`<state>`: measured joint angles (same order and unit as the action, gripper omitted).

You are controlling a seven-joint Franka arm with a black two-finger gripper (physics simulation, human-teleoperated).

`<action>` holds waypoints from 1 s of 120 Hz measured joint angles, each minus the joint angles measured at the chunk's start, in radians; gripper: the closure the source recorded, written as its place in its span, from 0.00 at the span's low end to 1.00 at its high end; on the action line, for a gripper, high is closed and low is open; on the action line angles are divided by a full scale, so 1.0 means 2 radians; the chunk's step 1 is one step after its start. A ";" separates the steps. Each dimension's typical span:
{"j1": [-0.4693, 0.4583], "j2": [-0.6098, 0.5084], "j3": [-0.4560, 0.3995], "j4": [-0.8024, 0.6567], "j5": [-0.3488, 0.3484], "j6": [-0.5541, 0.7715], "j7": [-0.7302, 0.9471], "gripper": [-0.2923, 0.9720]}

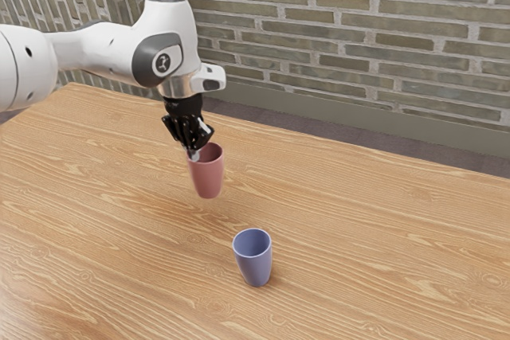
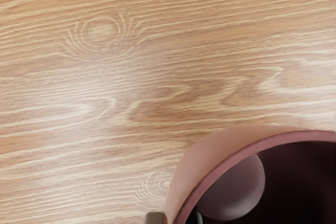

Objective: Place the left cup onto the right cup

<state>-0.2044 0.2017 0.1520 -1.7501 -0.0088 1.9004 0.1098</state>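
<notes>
Claw (image 1: 194, 149) clamped narrow on pink cup (image 1: 206, 170), gripping the rim on the side nearest the arm (image 1: 96, 49), only the cup wall between the fingers. Fingers pointing down and angled a bit toward the exterior view's right.

Pink cup hanging under the claw, mouth up, slightly tilted, base clear of the table (image 1: 382, 220) and touching nothing but the claw. Tapered shape, wider at the rim than at the base.

Blue cup (image 1: 253, 256) upright on the table, mouth up and open, same tapered shape. Lower in the exterior view than the pink cup and toward the exterior view's right of it. Near the pink cup but apart from it, bare wood between the two. Pink cup not above the blue cup's mouth, offset toward the exterior view's left.

White arm coming in from the exterior view's left, grey joint cap facing the camera, wrist bent down over the pink cup.

Light wooden table with strong grain. Brick wall (image 1: 358, 29) behind, dark strip of floor between wall and table edge.

Wrist view: pink cup (image 2: 210, 161) right under the hand, curved outer wall and darker rim edge showing, dark inside with a pale round patch, cannot tell what. Small grey bit beside the cup's rim, too cut off to identify. Table (image 2: 131, 77) below the cup, grain rings and streaks.
</notes>
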 joint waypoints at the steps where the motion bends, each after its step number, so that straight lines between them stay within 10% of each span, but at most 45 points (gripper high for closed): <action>1: -0.001 -0.001 0.000 0.000 0.000 0.000 0.000 0.85; 120: -0.092 -0.042 0.000 -0.024 0.016 -0.013 0.000 0.85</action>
<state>-0.3876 0.1185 0.1510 -1.7985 0.0236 1.8752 0.1097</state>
